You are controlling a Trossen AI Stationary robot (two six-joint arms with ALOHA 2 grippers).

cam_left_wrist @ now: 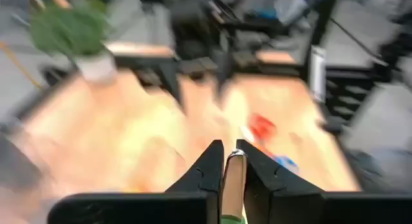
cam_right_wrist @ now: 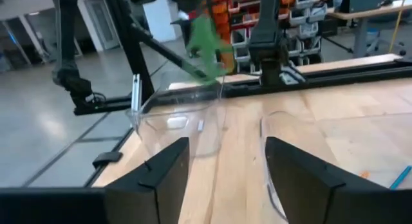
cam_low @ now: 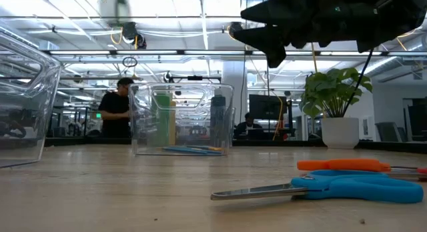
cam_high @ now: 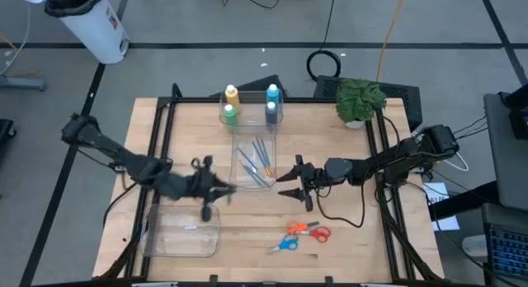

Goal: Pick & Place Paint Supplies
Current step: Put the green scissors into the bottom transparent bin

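Left gripper (cam_left_wrist: 229, 161) clamps a brush (cam_left_wrist: 233, 179) by its tip; right gripper (cam_right_wrist: 225, 161) gapes empty beside; risk: brush pivots, drops short of the bin (cam_high: 181, 233).

Orange-handled scissors (cam_high: 308, 230) and blue-handled scissors (cam_high: 282, 246) are seen on the pale wooden table (cam_high: 346, 237), with yellow (cam_high: 232, 95) and green (cam_high: 229, 114) white-capped bottles.

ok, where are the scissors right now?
In the high view the three pairs of scissors lie flat at the table's front, right of centre: orange and red pairs just behind the blue, below the right hand and right of the empty clear bin.
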